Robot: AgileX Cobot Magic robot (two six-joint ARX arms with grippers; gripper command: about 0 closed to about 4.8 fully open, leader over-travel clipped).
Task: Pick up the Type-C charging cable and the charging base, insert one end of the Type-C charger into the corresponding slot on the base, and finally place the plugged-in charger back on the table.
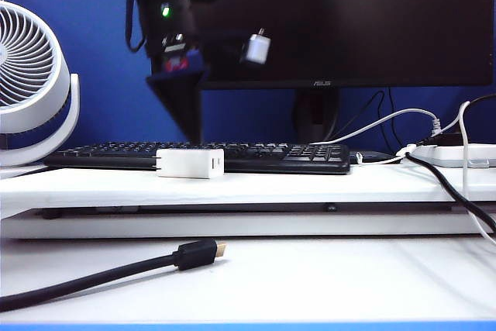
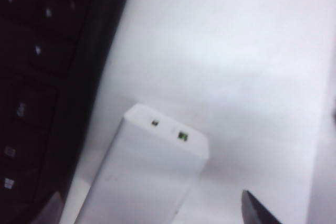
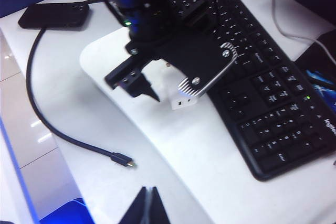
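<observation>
on the raised white shelf board of the white table (image 1: pixel 256 185), the small white plastic charging base (image 1: pixel 191 163) lies just before the black keyboard (image 1: pixel 232 154), under the left gripper (image 3: pixel 149 85) spread wide, while the right gripper (image 3: pixel 148 209) is pinched closed, away from it.

My left gripper (image 3: pixel 157 85): matt black plastic fingers, ribbed bare-metal bracket on wrist, poised over charging base (image 1: pixel 191 163). Base: smooth white plastic, slight sheen, green insert in one port. My right gripper (image 3: pixel 148 206): dark matt tips pressed together, high over table (image 1: pixel 310 269). Table: smooth white laminate, semi-gloss w/ soft reflections. Keyboard (image 1: pixel 256 156): matt black plastic keys. Black cable (image 1: pixel 93 273): rubbery matt jacket, gold-look metal tip. Fan (image 1: pixel 31 75): glossy white plastic.
</observation>
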